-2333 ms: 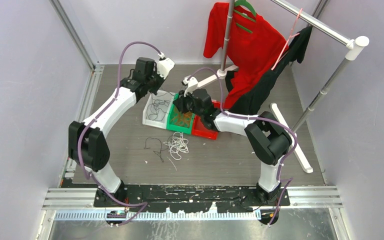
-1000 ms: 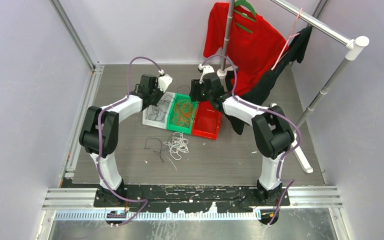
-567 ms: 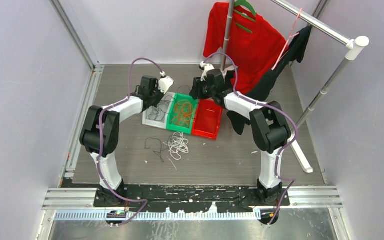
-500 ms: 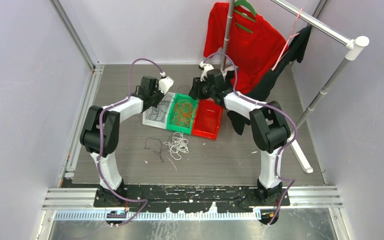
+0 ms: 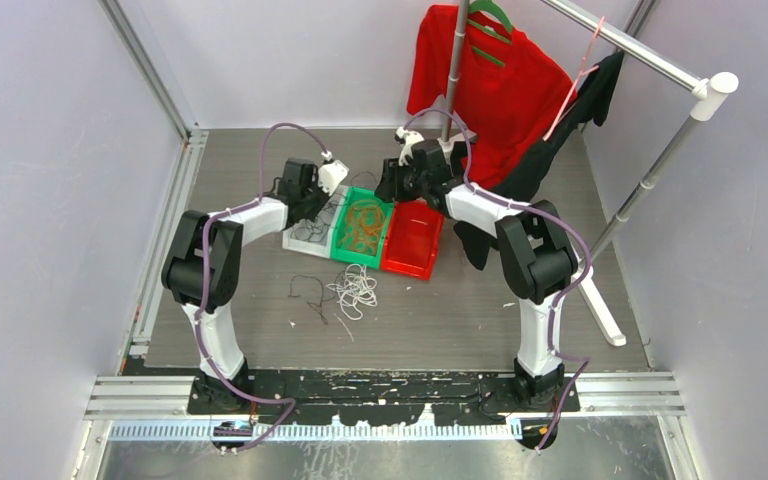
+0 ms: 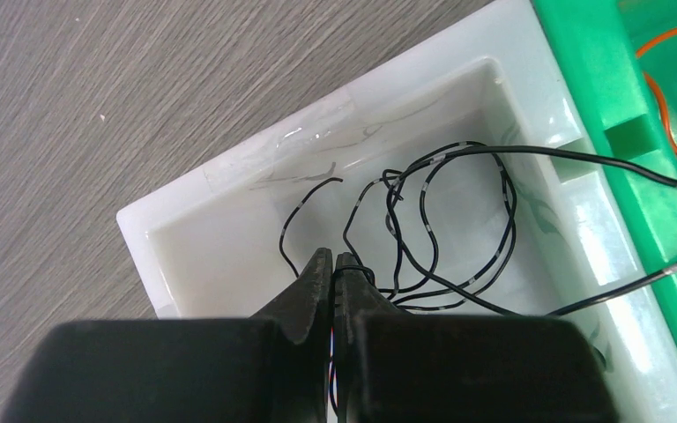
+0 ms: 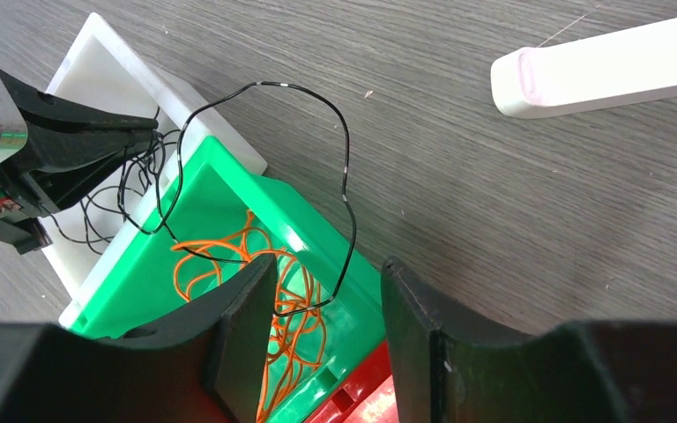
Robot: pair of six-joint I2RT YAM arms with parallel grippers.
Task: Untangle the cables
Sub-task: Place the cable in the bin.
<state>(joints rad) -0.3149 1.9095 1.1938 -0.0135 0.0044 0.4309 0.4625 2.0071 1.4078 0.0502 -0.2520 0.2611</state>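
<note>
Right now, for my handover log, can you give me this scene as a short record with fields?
left gripper: shut on black cable, over white bin
right gripper: open, over far edge of green bin
black cable: runs from white bin, looping across green bin
green bin: holds orange cables
red bin: beside green bin
table: white cables and a loose black strand, nearer the arm bases

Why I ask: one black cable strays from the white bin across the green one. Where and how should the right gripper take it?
Probably the free loop of the black cable arching past the far rim of the green bin, clear of the orange cables. Bring the open right gripper down from above, fingers astride that single strand; the shut left gripper anchors it in the white bin.
</note>
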